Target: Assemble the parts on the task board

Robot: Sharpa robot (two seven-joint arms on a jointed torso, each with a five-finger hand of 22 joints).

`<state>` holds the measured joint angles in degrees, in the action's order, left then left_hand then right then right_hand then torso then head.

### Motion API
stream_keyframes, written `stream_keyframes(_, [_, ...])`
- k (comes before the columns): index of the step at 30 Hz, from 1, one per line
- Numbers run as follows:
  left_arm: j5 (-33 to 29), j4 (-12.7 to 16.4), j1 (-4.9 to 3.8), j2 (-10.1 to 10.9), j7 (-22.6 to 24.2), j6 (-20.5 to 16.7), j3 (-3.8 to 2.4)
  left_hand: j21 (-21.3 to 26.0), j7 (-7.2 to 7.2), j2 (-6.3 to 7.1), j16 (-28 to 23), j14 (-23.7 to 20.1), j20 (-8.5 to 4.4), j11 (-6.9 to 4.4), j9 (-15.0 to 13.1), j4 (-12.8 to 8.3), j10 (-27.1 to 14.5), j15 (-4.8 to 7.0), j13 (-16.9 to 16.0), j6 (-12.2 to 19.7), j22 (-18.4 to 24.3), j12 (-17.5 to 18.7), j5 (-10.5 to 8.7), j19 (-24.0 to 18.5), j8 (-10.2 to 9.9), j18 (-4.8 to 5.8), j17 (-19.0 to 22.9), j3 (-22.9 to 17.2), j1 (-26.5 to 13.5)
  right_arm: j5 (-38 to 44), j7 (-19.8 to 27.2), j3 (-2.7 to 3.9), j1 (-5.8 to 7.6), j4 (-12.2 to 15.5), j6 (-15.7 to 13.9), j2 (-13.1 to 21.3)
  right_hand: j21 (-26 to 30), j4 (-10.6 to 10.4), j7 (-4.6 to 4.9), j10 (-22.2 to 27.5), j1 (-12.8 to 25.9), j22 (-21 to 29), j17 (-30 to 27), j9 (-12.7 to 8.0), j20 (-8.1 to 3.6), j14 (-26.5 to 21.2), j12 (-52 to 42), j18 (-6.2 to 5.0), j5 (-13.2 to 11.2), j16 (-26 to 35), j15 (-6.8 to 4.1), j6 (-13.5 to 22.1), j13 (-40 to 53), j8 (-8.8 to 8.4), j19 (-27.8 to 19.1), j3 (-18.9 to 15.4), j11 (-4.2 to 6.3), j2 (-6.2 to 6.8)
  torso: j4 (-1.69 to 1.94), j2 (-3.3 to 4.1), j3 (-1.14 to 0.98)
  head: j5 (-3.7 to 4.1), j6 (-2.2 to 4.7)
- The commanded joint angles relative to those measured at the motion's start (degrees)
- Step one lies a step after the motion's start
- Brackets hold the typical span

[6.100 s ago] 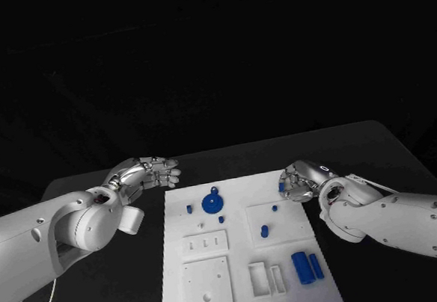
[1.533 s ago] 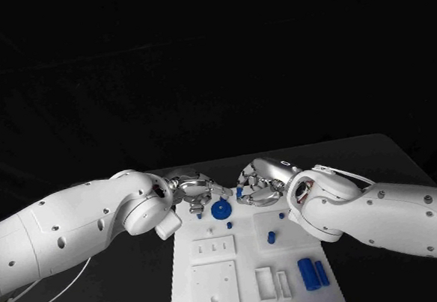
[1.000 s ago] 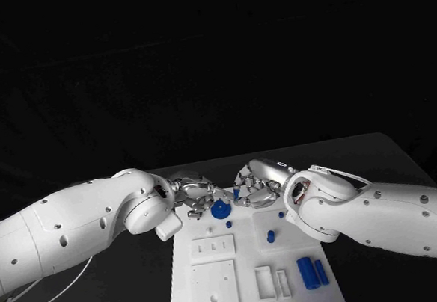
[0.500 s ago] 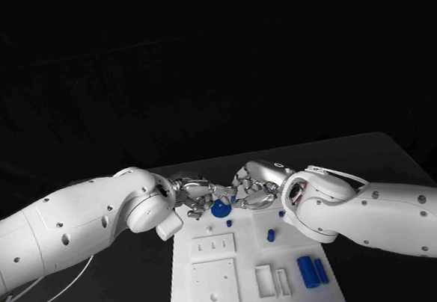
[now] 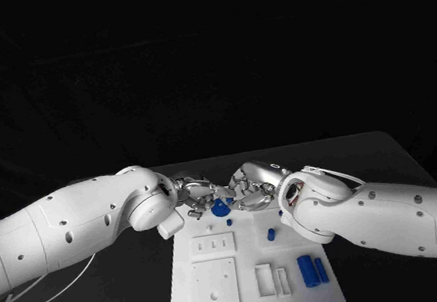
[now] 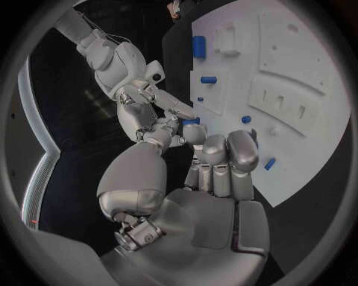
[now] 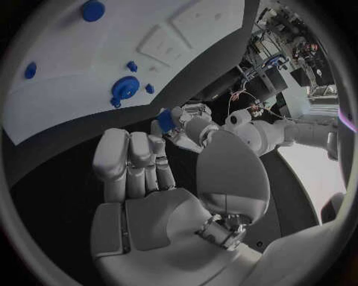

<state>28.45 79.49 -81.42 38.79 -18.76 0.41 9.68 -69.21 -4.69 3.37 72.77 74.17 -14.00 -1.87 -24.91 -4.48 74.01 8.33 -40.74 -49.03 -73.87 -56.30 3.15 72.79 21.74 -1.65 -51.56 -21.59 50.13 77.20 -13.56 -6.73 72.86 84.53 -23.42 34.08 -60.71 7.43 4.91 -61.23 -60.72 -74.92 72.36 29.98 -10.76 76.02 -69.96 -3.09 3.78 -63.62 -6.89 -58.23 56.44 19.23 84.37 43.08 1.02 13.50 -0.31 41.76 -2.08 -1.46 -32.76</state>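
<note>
Over the far end of the white task board (image 5: 296,239) my left hand (image 5: 197,193) and right hand (image 5: 252,189) meet fingertip to fingertip. A small blue part (image 6: 191,121) sits pinched between them, touched by fingers of both hands; the right wrist view shows this part (image 7: 166,119) at my right fingertips with the left hand (image 7: 193,118) closing on it. Just below the hands a blue round disc (image 5: 220,209) lies on the board. A small blue peg (image 5: 229,223), another blue peg (image 5: 270,233) and two blue cylinders (image 5: 305,270) also lie on it.
White raised blocks with slots (image 5: 211,245) and a square plate (image 5: 213,284) sit on the board's left half, a narrow white frame (image 5: 264,281) near its front. Black table (image 5: 372,161) surrounds the board.
Since 6 s ago both hands came in from the board's sides to its far end. Over the last second the right hand edged left until the fingertips met around the small blue part.
</note>
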Motion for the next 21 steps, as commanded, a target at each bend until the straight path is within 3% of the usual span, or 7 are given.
stream_keyframes(1, [0.3,0.05,-0.05,-0.43,-0.63,0.7,-0.05,-0.37,0.01,-1.03,0.42,0.27,-0.03,-0.14,-0.13,-0.07,0.27,0.03,-0.15,0.03,-0.09,-0.19,-0.01,-0.46,-0.24,-13.35,-0.11,-0.15,-0.08,0.46,0.23,-0.02,0.02,0.14,0.94,-0.17,-0.07,0.12,0.26,-0.19,0.06,-0.9,0.04,0.04,-1.1,-0.21,0.28,-11.67,0.36,-0.07,-0.39,-0.57,0.07,0.04,1.18,-0.12,0.17,-0.78,-0.02,0.02,-0.01,-0.17,-0.13])
stream_keyframes(9, [0.48,-0.02,-0.05,-0.58,-0.59,0.85,-0.05,-0.75,0.06,-2.21,0.54,0.21,-0.04,-0.19,-0.38,-1.28,0.22,0.07,-0.59,-0.28,-0.27,-0.15,0.15,-0.74,-0.16,-13.35,-0.36,-0.03,1.13,0.45,0.25,-0.05,0.02,0.04,1.18,-0.48,-0.02,0.12,0.27,-0.18,0.17,-0.88,0.03,0.03,-1.11,-0.24,0.3,-11.69,0.37,-0.02,-0.39,-0.57,0.11,0.01,1.16,-0.22,0.16,-0.81,0.0,0.0,-0.01,-0.2,-0.24])
stream_keyframes(21, [0.75,0.01,-0.04,-0.46,-0.21,0.8,-0.06,-1.32,0.24,-5.6,0.62,0.16,0.01,-0.34,-0.89,-3.95,0.26,0.17,-1.23,-1.31,-0.45,0.02,2.07,-1.24,0.21,-13.34,-0.69,-0.37,3.16,0.45,0.15,-0.16,0.01,-0.44,1.52,-0.55,0.03,0.13,0.27,-0.18,0.26,-0.86,0.07,0.02,-1.11,-0.23,0.33,-11.71,0.35,-0.04,-0.38,-0.56,0.14,-0.02,1.14,-0.32,0.15,-0.84,-0.01,0.03,-0.01,-0.23,-0.35])
